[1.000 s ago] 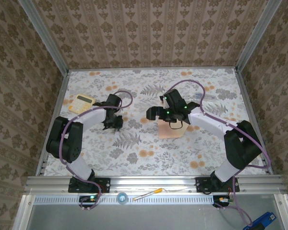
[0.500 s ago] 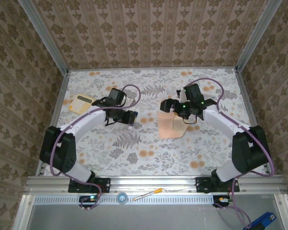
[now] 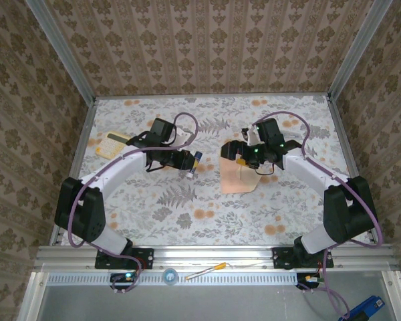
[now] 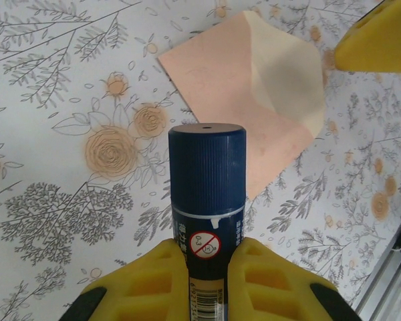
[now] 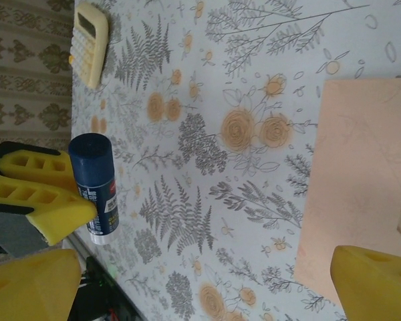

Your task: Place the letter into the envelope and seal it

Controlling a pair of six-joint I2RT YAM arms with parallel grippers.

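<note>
— What is pinched by the left fingers [image 4: 154, 274]?
— A blue-capped glue stick [image 4: 207, 180] is clamped between them, held above the floral counter [image 3: 187, 214], left of the envelope [image 3: 239, 179].
— And the right fingers [image 5: 374, 274]?
— They are spread wide, with nothing gripped, over the envelope's far part.
— Where is the envelope seen?
— It is laid flat mid-counter, with its flap [image 4: 287, 80] opened and the paler inner face turned up.

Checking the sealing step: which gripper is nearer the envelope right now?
Right. The right gripper hangs open over the flap end of the envelope; the left gripper, shut on a glue stick, is off to its left.
</note>
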